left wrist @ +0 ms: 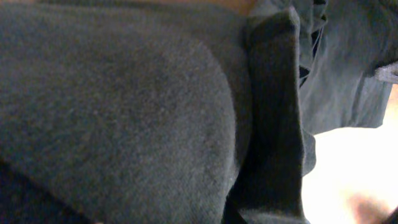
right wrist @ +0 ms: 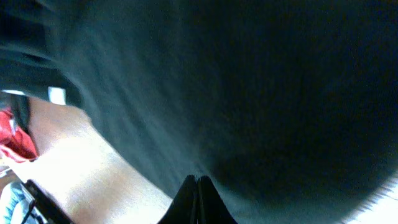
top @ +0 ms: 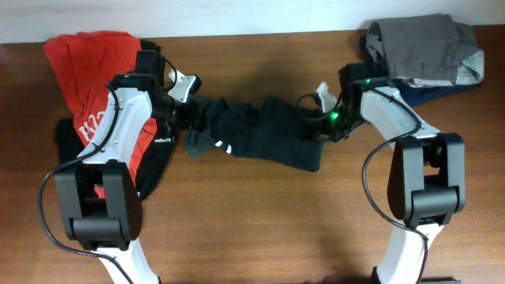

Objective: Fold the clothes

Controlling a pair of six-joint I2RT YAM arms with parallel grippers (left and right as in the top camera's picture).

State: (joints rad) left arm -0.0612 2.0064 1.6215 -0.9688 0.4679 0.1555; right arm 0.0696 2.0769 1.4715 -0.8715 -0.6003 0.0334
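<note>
Overhead, black T-shirt [top: 252,134]: lies bunched into a long band across the middle of the tabletop [top: 260,229], running from the left tool to the right tool; small white marks show near its left end.
Left tool [top: 183,117]: closed on the narrow left end of the black T-shirt, just beside the red garment.
Left wrist view: dark cloth [left wrist: 124,112] fills nearly the whole frame, with a thick fold standing upright right of centre; the fingers themselves are not visible here.
Right tool [top: 317,120]: closed over the wider right end of the black T-shirt.
Right wrist view: fingers [right wrist: 189,202] pressed together at the bottom edge, dark cloth [right wrist: 261,93] directly at their tips and covering most of the frame.
Red garment [top: 87,55]: far left corner, white print facing up, partly under the left arm.
Grey garment [top: 422,43]: far right corner, crumpled, resting on a navy garment [top: 434,91].
Separation: both piles lie apart from the right tool; the red one is close to the left tool.
</note>
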